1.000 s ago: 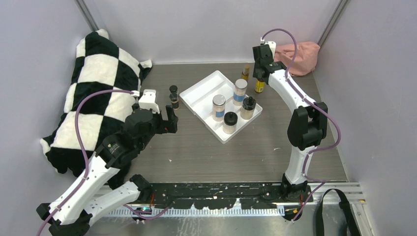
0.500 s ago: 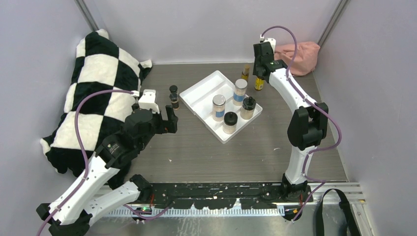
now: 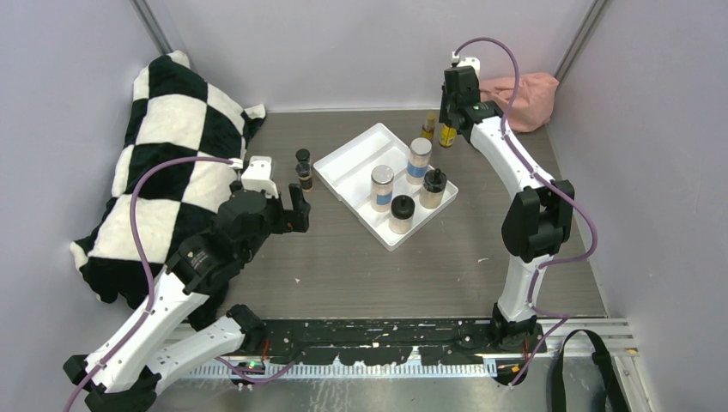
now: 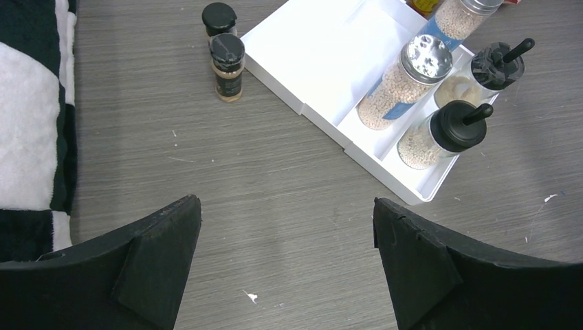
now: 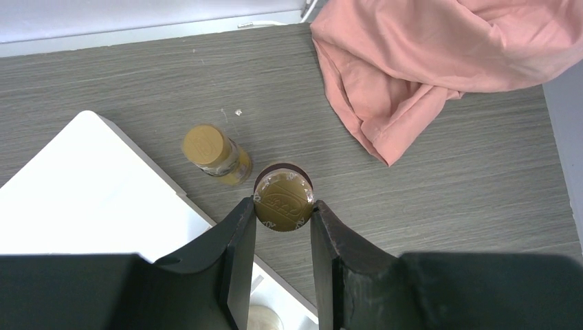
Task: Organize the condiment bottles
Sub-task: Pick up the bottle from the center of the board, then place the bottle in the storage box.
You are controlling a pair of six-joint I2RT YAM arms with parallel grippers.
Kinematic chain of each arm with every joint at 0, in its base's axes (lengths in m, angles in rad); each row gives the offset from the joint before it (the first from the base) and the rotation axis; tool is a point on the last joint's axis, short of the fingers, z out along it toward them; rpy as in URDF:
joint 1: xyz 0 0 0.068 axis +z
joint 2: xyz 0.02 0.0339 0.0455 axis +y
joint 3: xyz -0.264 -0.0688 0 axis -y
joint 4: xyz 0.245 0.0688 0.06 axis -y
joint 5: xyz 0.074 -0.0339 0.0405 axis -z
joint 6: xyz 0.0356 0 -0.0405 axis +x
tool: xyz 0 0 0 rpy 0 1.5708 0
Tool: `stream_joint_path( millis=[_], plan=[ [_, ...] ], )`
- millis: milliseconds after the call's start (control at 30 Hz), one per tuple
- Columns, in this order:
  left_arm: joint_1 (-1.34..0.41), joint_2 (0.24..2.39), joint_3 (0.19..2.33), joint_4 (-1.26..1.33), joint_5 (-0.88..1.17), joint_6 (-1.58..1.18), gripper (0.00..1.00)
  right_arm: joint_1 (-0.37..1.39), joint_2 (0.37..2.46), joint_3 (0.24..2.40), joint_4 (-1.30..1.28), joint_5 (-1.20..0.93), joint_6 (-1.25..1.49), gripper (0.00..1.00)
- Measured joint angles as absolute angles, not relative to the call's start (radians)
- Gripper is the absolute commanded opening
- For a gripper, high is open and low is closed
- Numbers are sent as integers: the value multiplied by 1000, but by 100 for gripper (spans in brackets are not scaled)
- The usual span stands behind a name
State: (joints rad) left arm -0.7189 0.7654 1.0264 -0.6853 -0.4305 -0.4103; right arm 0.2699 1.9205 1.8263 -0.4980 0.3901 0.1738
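My right tool [image 5: 282, 210] is clamped on an amber bottle [image 5: 282, 201] just beyond the tray [image 5: 82, 189] beside its twin [image 5: 210, 152], so I should raise it upright over the tray's wall, while my left tool [image 4: 286, 206] hangs apart.

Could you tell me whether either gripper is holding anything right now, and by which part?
The right gripper holds a slim amber bottle by its gold cap, fingers either side. The left gripper is open, empty.
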Motion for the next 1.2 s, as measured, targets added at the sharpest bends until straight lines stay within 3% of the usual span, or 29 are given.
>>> stream_joint_path(
  millis=[1200],
  plan=[
    [-719, 769, 1026, -685, -437, -410, 96, 340, 1974, 1929, -482, 380, 88, 1]
  ],
)
